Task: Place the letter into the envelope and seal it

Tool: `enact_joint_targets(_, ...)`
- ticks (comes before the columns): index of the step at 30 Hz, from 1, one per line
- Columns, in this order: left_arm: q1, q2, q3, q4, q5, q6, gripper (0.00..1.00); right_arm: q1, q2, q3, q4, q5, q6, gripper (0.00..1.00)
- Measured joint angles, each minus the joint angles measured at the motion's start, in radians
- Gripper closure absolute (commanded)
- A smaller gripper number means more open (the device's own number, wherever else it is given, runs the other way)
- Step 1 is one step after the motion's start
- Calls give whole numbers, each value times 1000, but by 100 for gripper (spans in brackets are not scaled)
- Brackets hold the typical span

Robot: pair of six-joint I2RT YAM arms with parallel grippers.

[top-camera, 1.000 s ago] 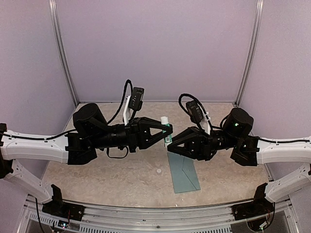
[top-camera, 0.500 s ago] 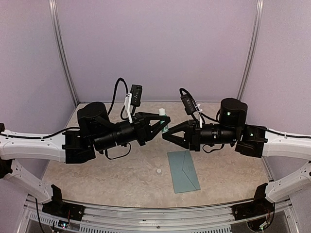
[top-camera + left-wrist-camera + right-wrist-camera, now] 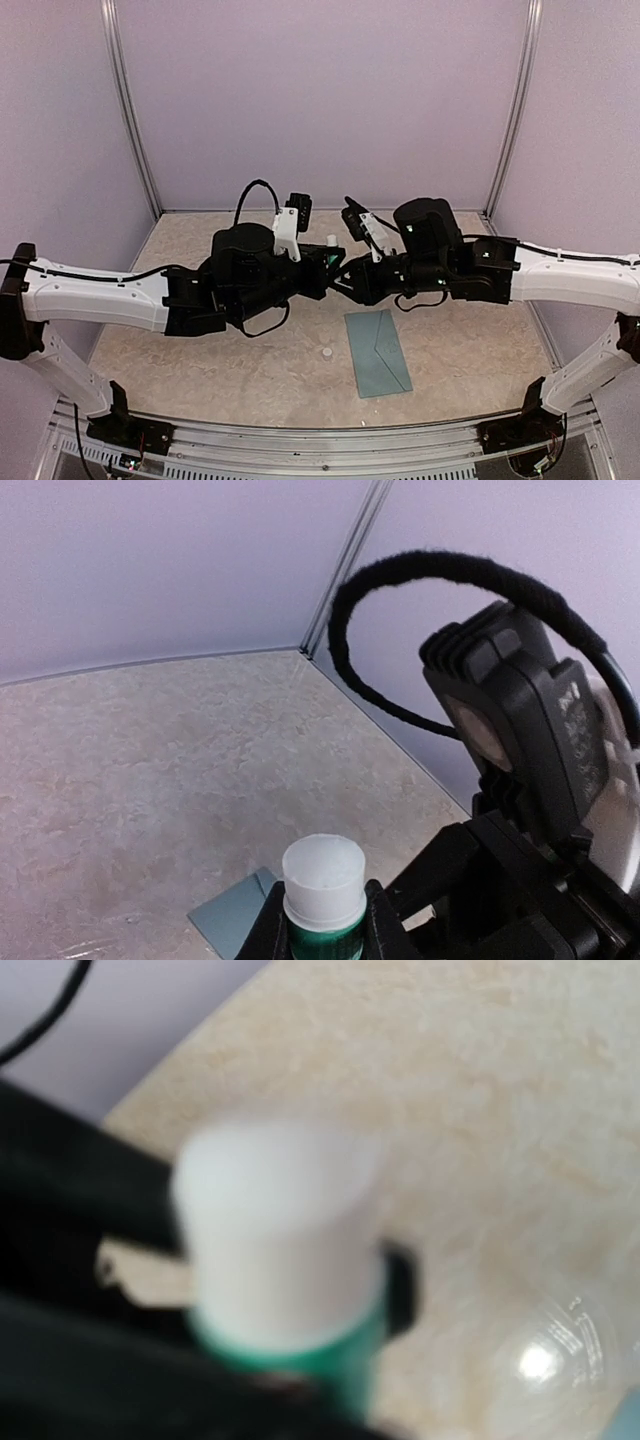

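Note:
The teal envelope (image 3: pixel 378 352) lies flat on the table at front centre with its flap down. One corner of it shows in the left wrist view (image 3: pixel 233 912). The letter is not in view. My left gripper (image 3: pixel 330 262) is shut on a glue stick (image 3: pixel 331 247) with a green body and white top, held above the table. The left wrist view shows the glue stick (image 3: pixel 322 875) upright between my fingers (image 3: pixel 268 922). My right gripper (image 3: pixel 343 281) meets the left one tip to tip at the stick. In the right wrist view the glue stick (image 3: pixel 280 1250) is a close blur, and the dark jaws show beside it.
A small round clear cap (image 3: pixel 326 353) lies on the table left of the envelope; it also shows in the right wrist view (image 3: pixel 548 1360). The marbled tabletop (image 3: pixel 200 350) is walled at the back and both sides. The right arm's camera housing (image 3: pixel 530 730) is close to the left gripper.
Both grippers have come down and moved toward the back centre. The right gripper has stayed at the glue stick held by the left.

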Motion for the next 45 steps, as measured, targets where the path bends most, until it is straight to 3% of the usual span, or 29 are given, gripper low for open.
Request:
enact_joint_targets(5,-9,-39,0,-3,124,-31,96,-50,-114,-132,127,-146,-20,26)
enact_joint_targets(7,2,-64,-3,2,195,-47,96,-77,-166,-185,204,-245,-35,19)
enact_joint_targets(10,32,-103,-30,38,329,-64,96,-106,-227,-257,351,-399,-33,17)
enact_joint_targets(17,69,-142,-100,166,598,-91,96,-118,-231,-375,702,-695,55,33)
enact_joint_targets(22,69,-151,-105,231,701,-103,96,-118,-185,-383,818,-774,108,41)
enact_joint_targets(31,69,-152,-109,287,775,-121,96,-116,-150,-390,951,-831,169,66)
enact_joint_targets(39,68,-152,-109,309,795,-130,96,-115,-116,-391,1007,-856,206,72)
enact_joint_targets(45,63,-152,-109,310,800,-130,96,-108,-104,-391,1030,-872,219,82)
